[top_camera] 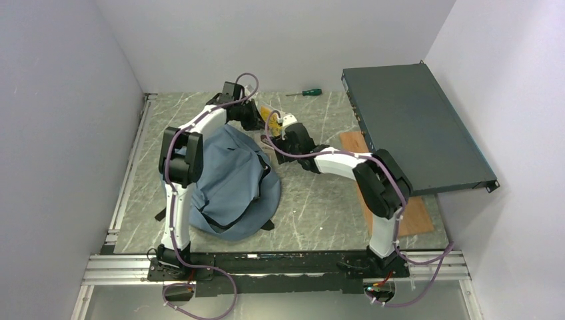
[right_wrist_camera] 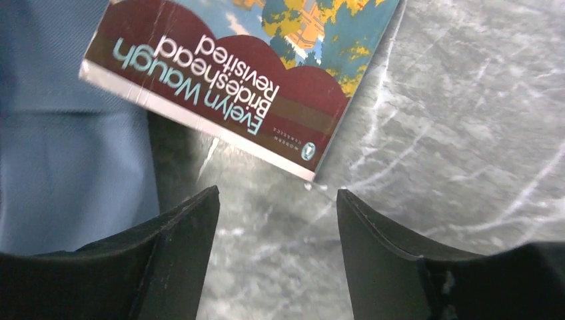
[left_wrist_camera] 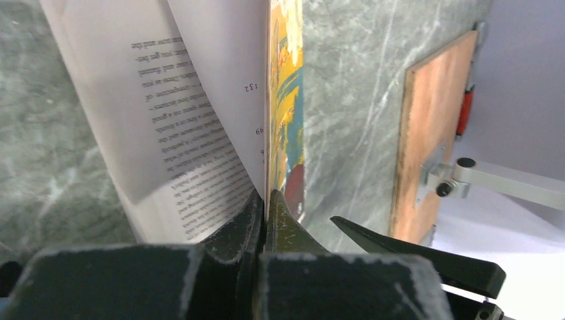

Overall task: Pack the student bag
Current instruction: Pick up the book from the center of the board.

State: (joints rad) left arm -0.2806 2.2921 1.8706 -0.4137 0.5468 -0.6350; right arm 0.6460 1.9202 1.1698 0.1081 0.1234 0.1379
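We see the student bag lying floppy on the green-grey stone counter. It is soft blue-grey cloth. Our left pincer is at the far side of the bag, squeezed tight on one edge of a paperback book. The white pages fan away from the bright yellow and blue cover. The cover says "Brideshead Revisited" by Evelyn Waugh. In the right wrist view, one end of the book is over the bag's blue cloth and the other end sticks out over the counter. Our right pincer is just beside the bag's far right edge, near the book. Its two black fingers are spread wide and hold nothing. A green-handled screwdriver lies behind the bag, well apart from it. A flat dark grey metal box is far to the right of the bag, with a brown wooden board partly under it.
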